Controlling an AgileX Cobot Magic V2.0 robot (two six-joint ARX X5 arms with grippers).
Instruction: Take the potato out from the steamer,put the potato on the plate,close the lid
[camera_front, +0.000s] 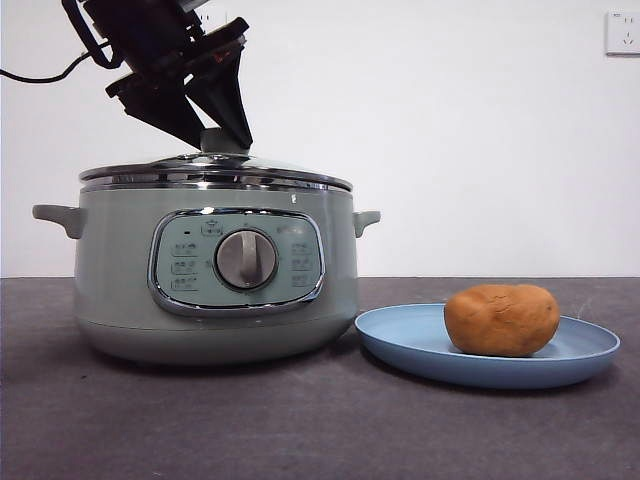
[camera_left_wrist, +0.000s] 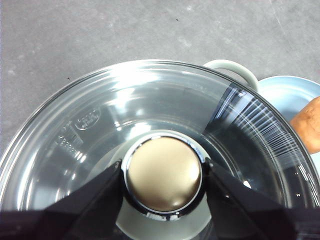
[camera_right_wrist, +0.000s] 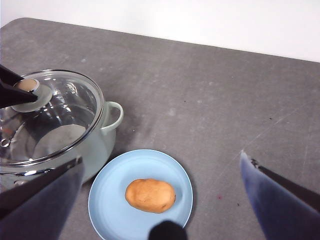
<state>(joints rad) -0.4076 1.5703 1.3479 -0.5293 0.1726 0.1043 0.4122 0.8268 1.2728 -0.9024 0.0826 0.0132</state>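
The pale-green steamer (camera_front: 110, 290) stands at the left with the glass lid (camera_front: 215, 170) resting on its rim. My left gripper (camera_front: 222, 140) comes down from above, its jaws pressed against both sides of the lid's knob (camera_left_wrist: 162, 172). Through the glass lid (camera_left_wrist: 150, 100) I see no potato in the pot. The orange-brown potato (camera_front: 502, 319) lies on the light-blue plate (camera_front: 400, 350) to the right of the steamer, touching nothing else. My right gripper (camera_right_wrist: 161, 159) hangs open high above the plate (camera_right_wrist: 115, 190) and potato (camera_right_wrist: 150, 195), holding nothing.
The dark grey table (camera_right_wrist: 210, 100) stretches bare behind and to the right of the plate. A white wall with a socket (camera_front: 622, 32) stands at the back. The steamer's side handle (camera_right_wrist: 112, 117) points toward the plate.
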